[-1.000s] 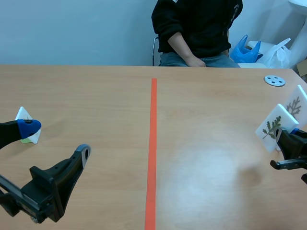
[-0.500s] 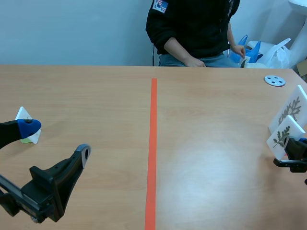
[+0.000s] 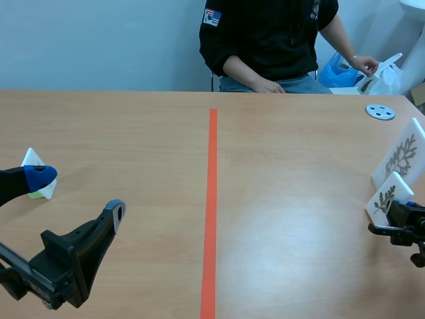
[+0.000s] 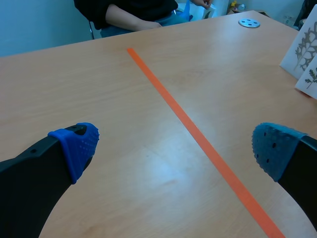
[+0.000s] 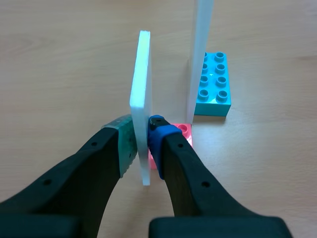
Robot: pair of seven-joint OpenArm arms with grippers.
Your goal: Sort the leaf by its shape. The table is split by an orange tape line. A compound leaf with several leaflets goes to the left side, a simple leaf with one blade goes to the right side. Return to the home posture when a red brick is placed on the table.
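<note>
A white card printed with a compound leaf point(image 3: 387, 196) stands upright near the table's right edge, with my right gripper point(image 3: 401, 224) shut on it. In the right wrist view this card point(image 5: 140, 94) is edge-on, pinched between the pads of my right gripper point(image 5: 142, 140), and its pink brick base point(image 5: 185, 131) shows behind one finger. Just beyond it stands a second white leaf card point(image 3: 400, 153) on a cyan brick point(image 5: 213, 84). At the near left my left gripper point(image 3: 78, 194) hangs open over bare table point(image 4: 148, 163), holding nothing.
An orange tape line point(image 3: 211, 199) splits the table. A small white piece on a green base point(image 3: 34, 174) sits at the far left behind my left finger. A grey disc point(image 3: 380, 111) lies at the back right. A person across the table holds a white card point(image 3: 373, 74).
My right gripper carried the compound leaf card toward the table's right edge and lower, next to the second card. The person's arm reached out and lifted a white card. The left arm stayed still.
</note>
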